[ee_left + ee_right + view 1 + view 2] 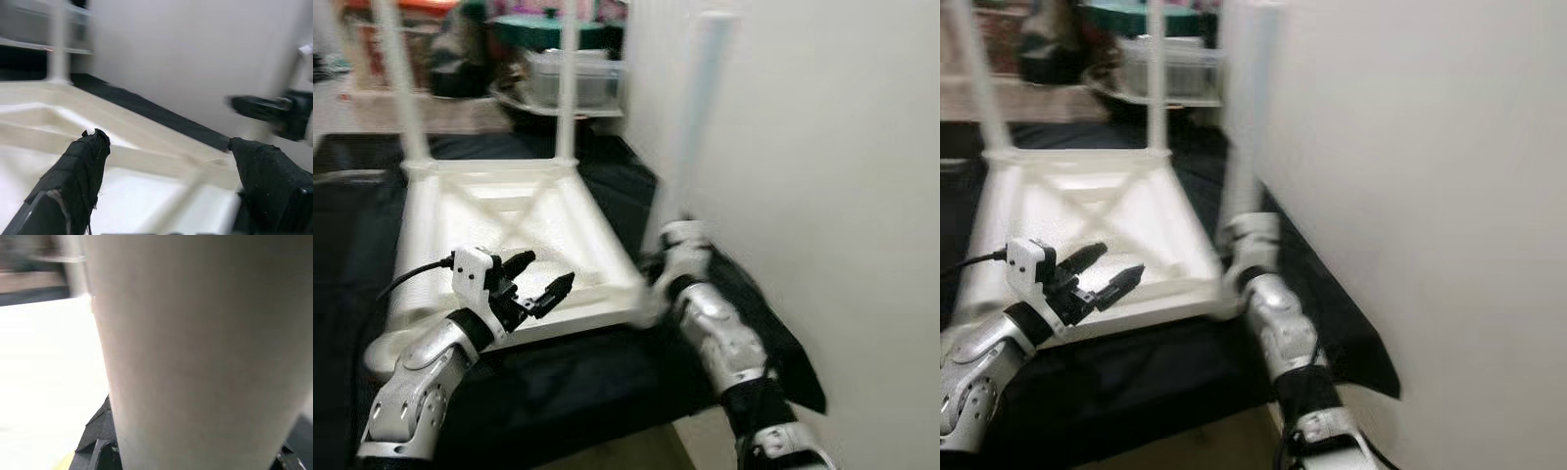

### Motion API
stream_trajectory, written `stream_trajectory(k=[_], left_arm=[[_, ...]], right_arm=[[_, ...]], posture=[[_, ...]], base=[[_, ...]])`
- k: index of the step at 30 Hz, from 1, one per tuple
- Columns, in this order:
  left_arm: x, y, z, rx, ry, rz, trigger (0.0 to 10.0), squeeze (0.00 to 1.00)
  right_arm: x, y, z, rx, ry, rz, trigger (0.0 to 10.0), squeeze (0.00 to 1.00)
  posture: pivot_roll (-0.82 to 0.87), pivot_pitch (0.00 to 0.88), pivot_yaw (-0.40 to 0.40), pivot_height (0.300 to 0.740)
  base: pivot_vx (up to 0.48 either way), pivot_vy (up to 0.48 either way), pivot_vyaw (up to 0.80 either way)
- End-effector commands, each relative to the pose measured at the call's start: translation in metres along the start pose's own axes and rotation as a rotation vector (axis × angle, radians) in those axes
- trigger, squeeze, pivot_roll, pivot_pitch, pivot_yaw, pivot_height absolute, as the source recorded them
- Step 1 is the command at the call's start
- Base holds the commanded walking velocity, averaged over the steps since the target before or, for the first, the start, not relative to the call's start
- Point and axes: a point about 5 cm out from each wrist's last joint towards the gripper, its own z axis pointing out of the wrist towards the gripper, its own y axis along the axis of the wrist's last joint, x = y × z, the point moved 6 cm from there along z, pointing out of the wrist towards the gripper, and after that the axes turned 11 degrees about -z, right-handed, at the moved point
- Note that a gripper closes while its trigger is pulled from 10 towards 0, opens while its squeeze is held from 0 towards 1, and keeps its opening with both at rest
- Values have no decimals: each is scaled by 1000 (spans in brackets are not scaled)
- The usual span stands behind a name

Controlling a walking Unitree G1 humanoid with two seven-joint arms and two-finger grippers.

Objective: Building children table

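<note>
1. Black cloth [568,392] covers a work table beside a white wall [822,147]; blurred clutter, including a clear plastic bin [570,76], sits at the cloth's far end.
2. Left gripper [536,284] hovers just above the near edge of the upturned white children's table [509,245], its two black fingers [83,166] spread apart with nothing between them.
3. Right gripper [677,235] sits at the table's near corner on the wall side, at the foot of a blurred white table leg [697,117] that stands upright there; the leg fills the space right before its wrist camera, but I cannot tell how the jaws stand.
4. Table lies upside down on the cloth, ribbed underside up, with two more legs [399,88] standing upright at its far corners.
</note>
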Motion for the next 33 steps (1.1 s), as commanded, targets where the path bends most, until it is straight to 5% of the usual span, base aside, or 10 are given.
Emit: stream_trajectory(k=[1, 2, 4, 5, 6, 7, 14, 15, 29, 33], left_arm=[[-4, -3, 3, 14, -16, -4, 10000, 0], [-4, -3, 3, 16, -18, -5, 10000, 0], [-4, -3, 3, 16, -18, -5, 10000, 0], [-4, -3, 4, 17, -20, -6, 10000, 0], [-4, -3, 4, 17, -20, -6, 10000, 0], [-4, -3, 4, 17, -22, -7, 10000, 0], [-4, -2, 5, 14, -19, -8, 10000, 0], [-4, -2, 4, 13, -19, -8, 10000, 0], [-3, -1, 4, 12, -15, -9, 10000, 0], [-3, -1, 4, 12, -13, -8, 10000, 0]], right_arm=[[-20, -52, -11, 213, -110, -68, 0, 0], [-7, -46, -13, 185, -53, -60, 4980, 0], [-7, -46, -13, 185, -53, -60, 4980, 0], [6, -41, -13, 156, 15, -30, 10000, 0], [6, -41, -13, 156, 15, -30, 10000, 0], [20, -30, -14, 97, 90, 34, 10000, 1000], [58, 15, -18, -90, 368, 115, 10000, 510], [62, 22, -21, -121, 418, 118, 10000, 0], [130, 38, -132, -349, 1346, -59, 10000, 0], [133, 34, -130, -340, 1342, -72, 3647, 0]], posture=[[142, 0, -164, 740], [137, 0, -161, 740], [137, 0, -161, 740], [137, 0, -161, 740], [137, 0, -161, 740], [135, 0, -158, 740], [140, 0, -168, 740], [140, 0, -168, 740], [160, 0, -180, 740], [158, 0, -177, 740]], base=[[0, 0, 0], [0, 0, 0], [0, 0, 0], [0, 0, 0], [0, 0, 0], [0, 0, 0], [0, 0, 0], [0, 0, 0], [0, 0, 0], [0, 0, 0]])
